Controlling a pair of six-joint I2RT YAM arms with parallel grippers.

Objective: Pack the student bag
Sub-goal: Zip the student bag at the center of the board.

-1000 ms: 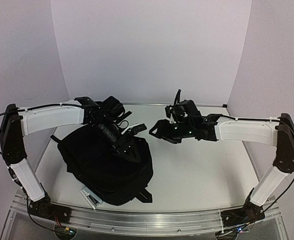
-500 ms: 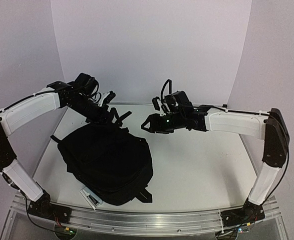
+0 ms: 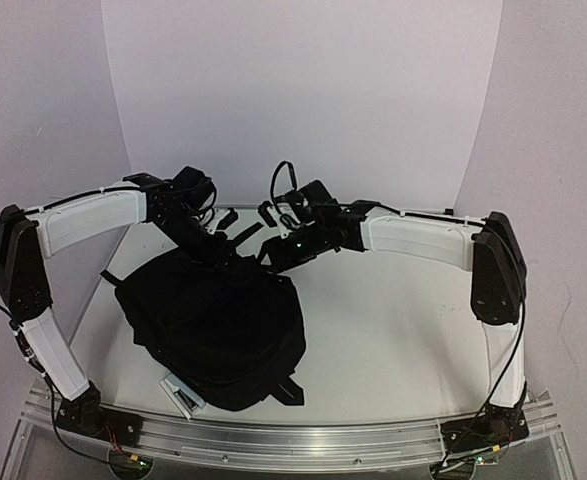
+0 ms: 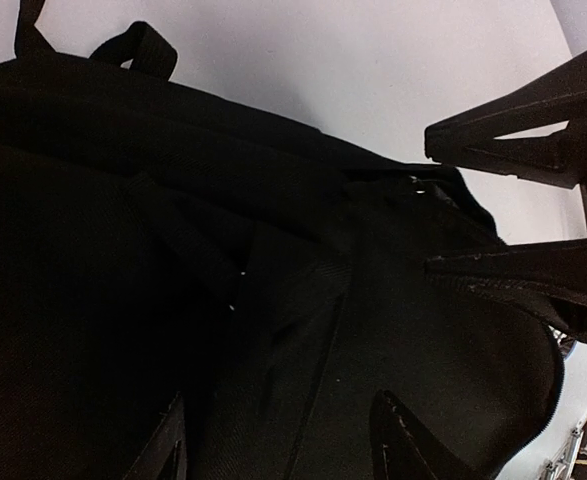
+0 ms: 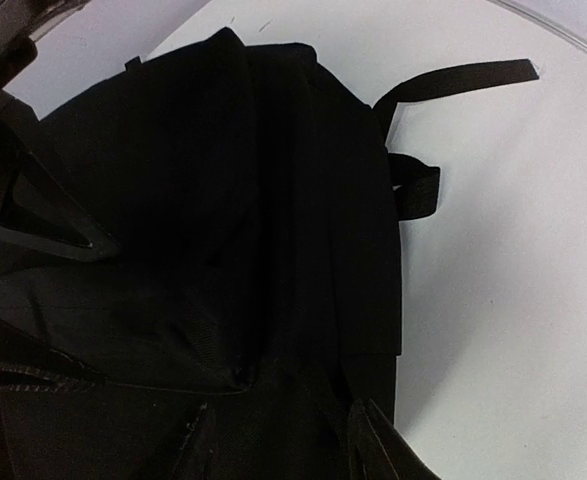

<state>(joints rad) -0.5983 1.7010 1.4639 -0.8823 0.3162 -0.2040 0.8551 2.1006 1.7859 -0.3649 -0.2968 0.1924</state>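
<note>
A pale surface [image 3: 403,330] is enclosed by a plain lilac-tinted back wall [image 3: 303,100], a left wall [image 3: 33,110] and a right wall [image 3: 563,110]. An aluminium rail [image 3: 323,440] is fixed along its near edge. Soft, even light is cast throughout.

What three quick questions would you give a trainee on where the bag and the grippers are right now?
1. On which side of the table does the student bag lie? A) the left arm's B) the right arm's C) dead centre
2. True or false: the left gripper and the right gripper are both at the bag's far end.
3. Fill in: both grippers' jaws stand ____.
Key: 1 A; 2 true; 3 open.
</note>
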